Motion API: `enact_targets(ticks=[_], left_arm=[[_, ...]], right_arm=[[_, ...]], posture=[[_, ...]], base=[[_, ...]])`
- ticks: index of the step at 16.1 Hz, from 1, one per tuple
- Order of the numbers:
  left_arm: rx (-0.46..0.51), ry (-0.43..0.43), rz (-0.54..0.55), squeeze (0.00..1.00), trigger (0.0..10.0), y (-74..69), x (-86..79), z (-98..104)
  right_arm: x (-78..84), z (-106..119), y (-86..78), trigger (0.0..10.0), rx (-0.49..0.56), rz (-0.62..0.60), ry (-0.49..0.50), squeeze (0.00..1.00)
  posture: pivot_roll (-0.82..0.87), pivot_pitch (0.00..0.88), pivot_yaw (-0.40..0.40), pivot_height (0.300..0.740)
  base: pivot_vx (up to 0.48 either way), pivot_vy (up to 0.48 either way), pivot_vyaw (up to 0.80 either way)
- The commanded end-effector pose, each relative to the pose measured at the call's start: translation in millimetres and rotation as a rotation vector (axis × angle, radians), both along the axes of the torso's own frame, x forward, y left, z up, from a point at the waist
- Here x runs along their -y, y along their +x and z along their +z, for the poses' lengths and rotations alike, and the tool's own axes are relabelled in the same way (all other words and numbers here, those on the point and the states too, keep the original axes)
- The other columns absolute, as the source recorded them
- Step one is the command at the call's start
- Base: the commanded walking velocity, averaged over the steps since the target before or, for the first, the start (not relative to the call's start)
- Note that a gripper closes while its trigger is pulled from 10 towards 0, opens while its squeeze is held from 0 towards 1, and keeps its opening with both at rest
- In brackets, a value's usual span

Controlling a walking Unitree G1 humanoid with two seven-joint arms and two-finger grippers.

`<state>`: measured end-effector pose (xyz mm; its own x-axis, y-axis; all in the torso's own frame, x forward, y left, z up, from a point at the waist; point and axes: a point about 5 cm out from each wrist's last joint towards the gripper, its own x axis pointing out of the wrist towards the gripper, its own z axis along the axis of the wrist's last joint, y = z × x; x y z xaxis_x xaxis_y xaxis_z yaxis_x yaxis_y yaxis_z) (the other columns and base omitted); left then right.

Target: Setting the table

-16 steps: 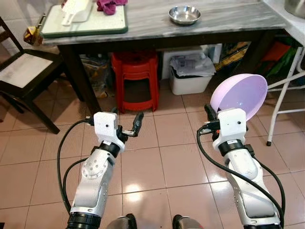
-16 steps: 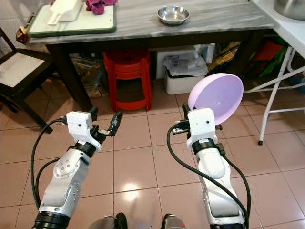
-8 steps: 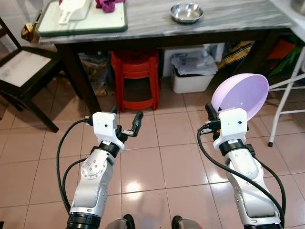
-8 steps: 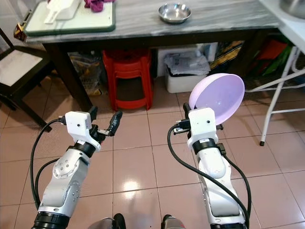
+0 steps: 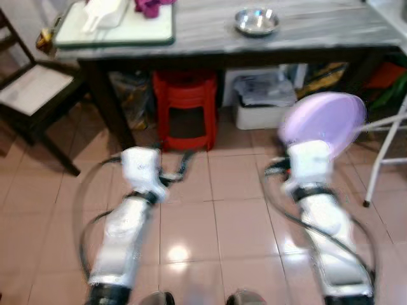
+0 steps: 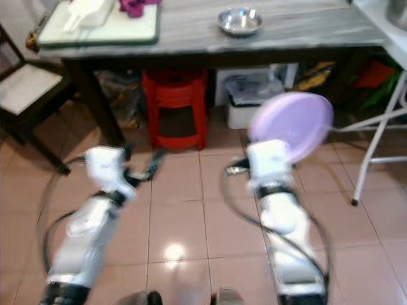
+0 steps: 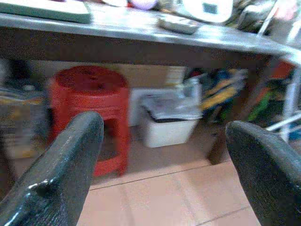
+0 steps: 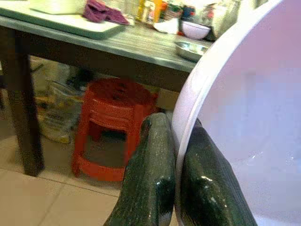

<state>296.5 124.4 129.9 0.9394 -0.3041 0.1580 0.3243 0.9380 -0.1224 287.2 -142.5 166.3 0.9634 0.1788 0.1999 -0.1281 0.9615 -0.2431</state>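
right pincer (image 8: 173, 188) clamps lilac bowl (image 6: 294, 124) rim | left pincer (image 7: 164, 155) empty, spread | tabletop (image 5: 203, 35) now nearer, view blurred: walking in | placement pending

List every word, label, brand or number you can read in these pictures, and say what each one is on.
No text can be read here.
Bottles at the back of the table: labels too blurred to read.
White device on the table: its dark panel shows nothing legible.
Papers in the white bin under the table: print too small and blurred.
Purple bowl held by the right gripper: no marking visible.
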Motion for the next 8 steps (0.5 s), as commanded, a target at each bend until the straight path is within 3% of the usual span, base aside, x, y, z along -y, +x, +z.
enact_targets(ticks=[1,8], left_arm=[[0.004,-0.011,-0.031,0.0,10.0,-1.1,10.2,1.8],[0.004,-0.014,-0.04,0.0,10.0,-0.9,11.4,2.0]], right_arm=[[10.6,0.5,-1.4,10.0,0.007,-0.037,-0.01,0.0],[10.9,0.6,-1.0,10.0,0.01,-0.042,-0.012,0.0]], posture=[[-0.19,0.202,0.007,0.74],[-0.19,0.203,0.008,0.74]], base=[[0.296,0.0,0.0],[0.297,0.0,0.0]])
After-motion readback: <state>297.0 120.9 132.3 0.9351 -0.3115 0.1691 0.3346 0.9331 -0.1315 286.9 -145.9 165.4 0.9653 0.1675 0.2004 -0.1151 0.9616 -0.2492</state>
